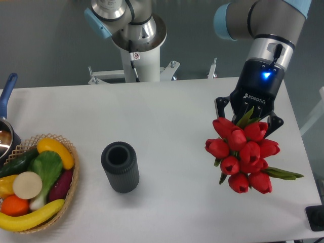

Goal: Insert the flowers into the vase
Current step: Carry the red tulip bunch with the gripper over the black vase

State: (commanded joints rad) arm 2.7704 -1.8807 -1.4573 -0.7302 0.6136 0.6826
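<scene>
One gripper [248,117] clamps the flowers [244,153] by their stems, held well right of the upright vase [120,166].

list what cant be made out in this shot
- Flowers: the stems, hidden behind the blooms in the camera view.
- Gripper: finger contact on the stems, covered by the blooms.
- Vase: its inside, too dark to see.
- Pot: cut off by the left edge.

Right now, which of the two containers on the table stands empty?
The dark grey vase, its round mouth open and bare. The wicker basket at the left edge is full of fruit and vegetables.
</scene>
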